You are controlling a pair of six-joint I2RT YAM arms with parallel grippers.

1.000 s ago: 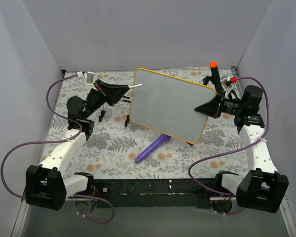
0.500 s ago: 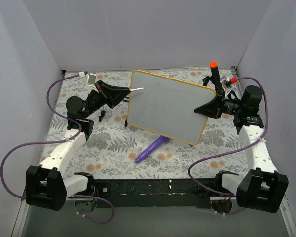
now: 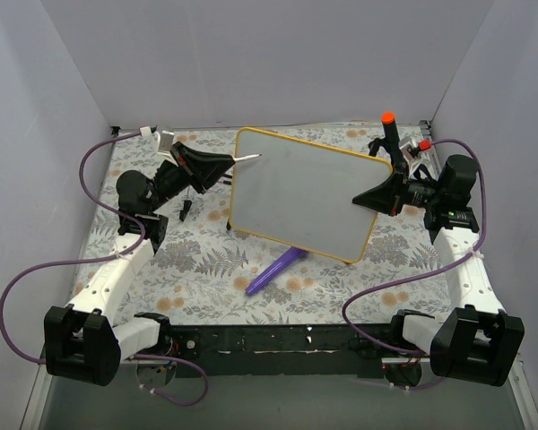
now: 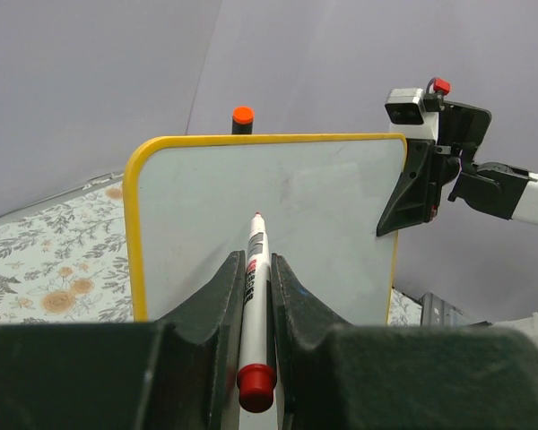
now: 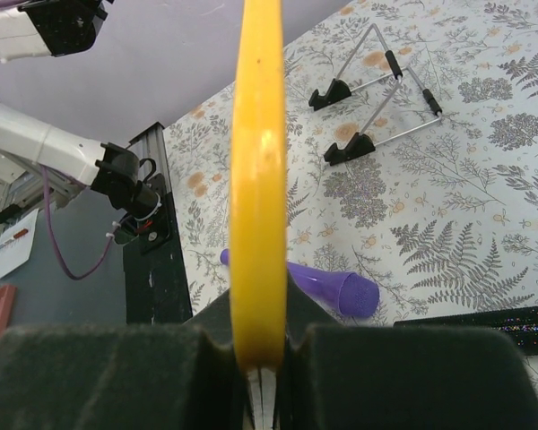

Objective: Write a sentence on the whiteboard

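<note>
Grips marker [image 4: 255, 269] in left claw [image 4: 255, 262], long axis pointing straight at whiteboard [image 4: 323, 206], upper-left face; contact unclear. Clamps its right edge in right claw [image 3: 373, 198], upright. No writing yet.

I see soft, even light in all 3 views, shadows faint. The whiteboard [image 3: 300, 193] looks dull grey. Wrist views go blurry toward 6 o'clock.

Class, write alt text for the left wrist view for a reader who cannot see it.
The left gripper's shut jaws hold a red-tipped marker pointed at an upright yellow-framed whiteboard with no writing visible. The right gripper clamps the board's right edge.
</note>
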